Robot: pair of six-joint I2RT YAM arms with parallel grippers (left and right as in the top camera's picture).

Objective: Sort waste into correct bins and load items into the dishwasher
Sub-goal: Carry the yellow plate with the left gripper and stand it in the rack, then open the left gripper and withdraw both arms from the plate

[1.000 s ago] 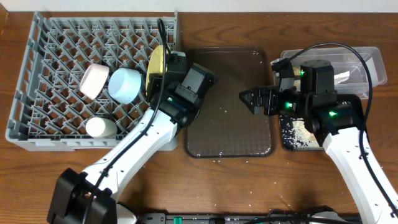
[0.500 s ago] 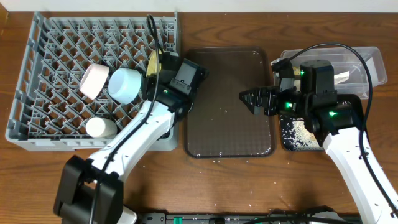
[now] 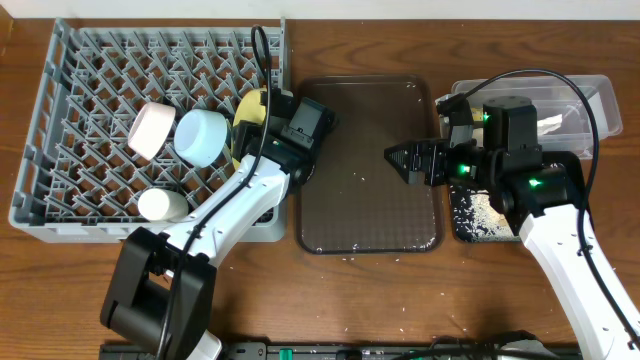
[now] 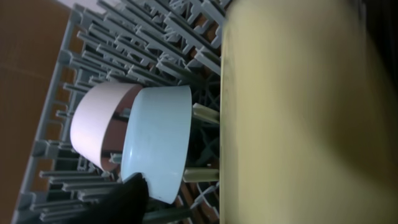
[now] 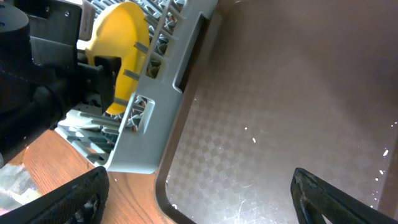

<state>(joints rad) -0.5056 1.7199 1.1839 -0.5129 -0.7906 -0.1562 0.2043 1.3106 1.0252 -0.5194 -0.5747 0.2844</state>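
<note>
The yellow plate stands on edge between the pegs at the right side of the grey dish rack. My left gripper straddles the plate and is open. In the left wrist view its one visible finger stands clear of the plate. The light blue bowl, pink bowl and white cup lie in the rack. My right gripper hovers open and empty over the brown tray. The right wrist view shows the plate with a left finger across its face.
A clear tub holding a white napkin sits at the far right. In front of it, partly under my right arm, lies a black tray with rice. A few rice grains dot the brown tray and the wooden table.
My left gripper has opened and let go of the yellow plate, which now stands in the rack. The left arm shifted slightly. The right arm has not moved.
</note>
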